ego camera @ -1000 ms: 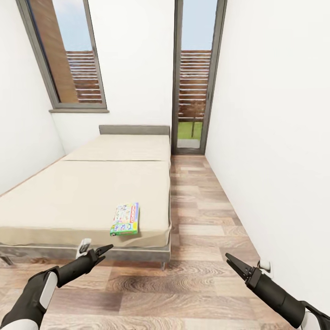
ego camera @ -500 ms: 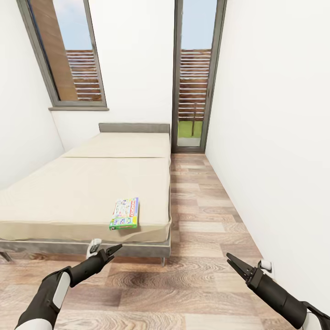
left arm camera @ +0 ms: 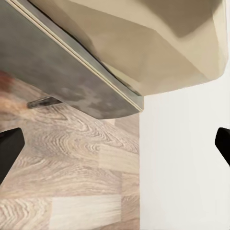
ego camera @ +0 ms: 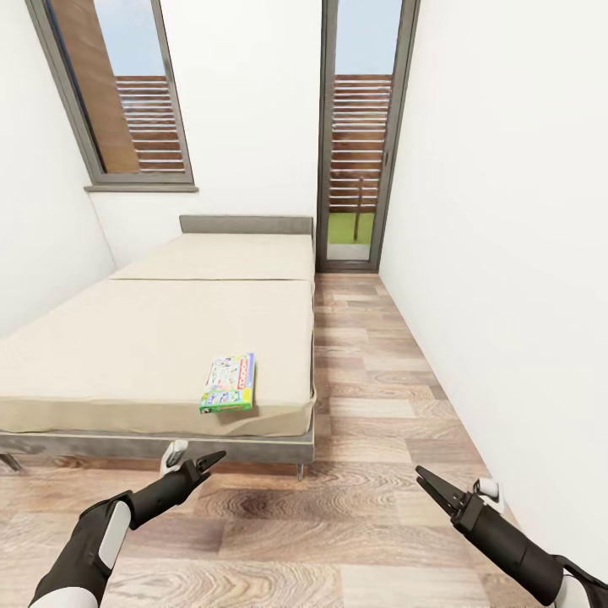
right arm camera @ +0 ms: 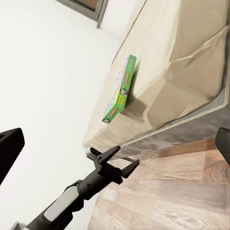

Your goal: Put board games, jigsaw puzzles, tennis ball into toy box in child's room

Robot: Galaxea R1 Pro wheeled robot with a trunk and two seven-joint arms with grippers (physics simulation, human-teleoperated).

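- A board game (ego camera: 228,383), white-green with a red strip, lies flat on the bed (ego camera: 127,355), near the foot edge at the corner closest to the robot; its near end reaches the mattress edge.
- In the right wrist view the same game (right arm camera: 120,88) sits on the beige mattress above the dark grey frame.
- The left gripper (ego camera: 205,463) hangs low over the wood floor (ego camera: 355,523), just in front of the bed frame and below the game; its fingers are spread apart and hold nothing.
- The right wrist view shows that left gripper (right arm camera: 115,160) from the side, jaws parted, clear of the bed.
- The right gripper (ego camera: 426,485) is over the floor near the white wall (ego camera: 507,253), well apart from the bed; its two fingers are spread apart.
- Behind the bed are a window (ego camera: 127,101) and a tall glazed door (ego camera: 359,143).
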